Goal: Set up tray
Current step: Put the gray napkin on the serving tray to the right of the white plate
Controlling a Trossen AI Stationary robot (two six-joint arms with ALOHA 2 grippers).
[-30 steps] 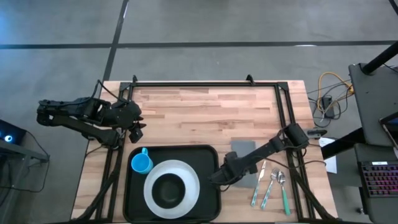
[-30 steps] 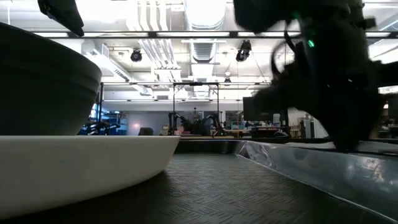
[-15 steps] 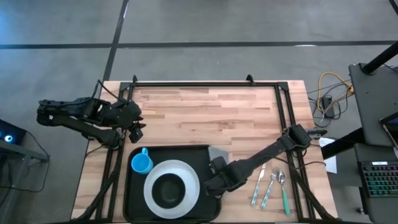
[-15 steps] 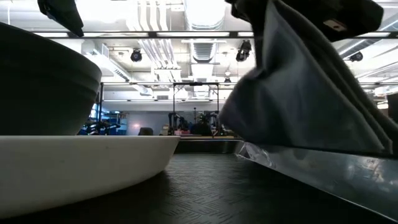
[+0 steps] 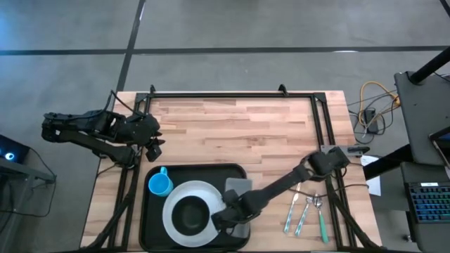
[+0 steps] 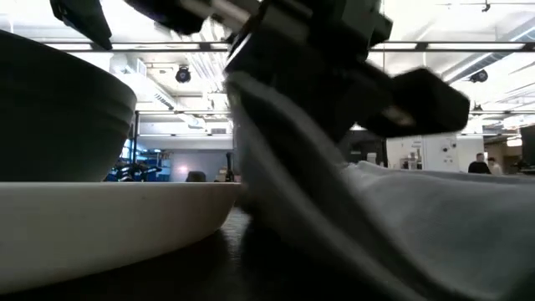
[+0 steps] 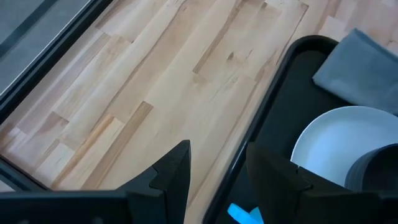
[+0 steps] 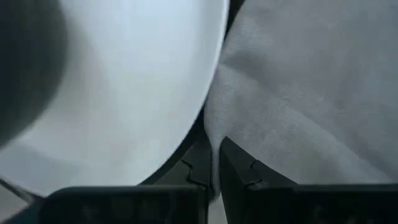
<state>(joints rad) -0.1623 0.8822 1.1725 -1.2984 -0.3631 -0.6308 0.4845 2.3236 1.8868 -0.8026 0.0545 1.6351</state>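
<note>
The tray is a large black rectangular piece of plastic with rounded corners and a raised rim, and in the low view its floor shows a fine ribbed texture. It lies at the near edge of the tabletop, which is made of pale wooden strips laid side by side and framed by thin black rails. Inside the tray, a round white plate with a smooth glossy surface carries a dark round bowl, and a small blue cup with a handle stands beside the plate, toward the tray's left far corner. A soft grey cloth napkin with a fine weave lies in folds over the tray's right part, just beside the plate. The right gripper is low over the tray at the plate's right edge, its jaws closed tight on a fold of the napkin, as the right wrist view shows. To the right of the tray, three pieces of cutlery lie on the wood, with metal heads and pale green handles. The left gripper hovers off the tray's left far corner, its jaws parted and empty. No writing or brand can be read on anything.
</note>
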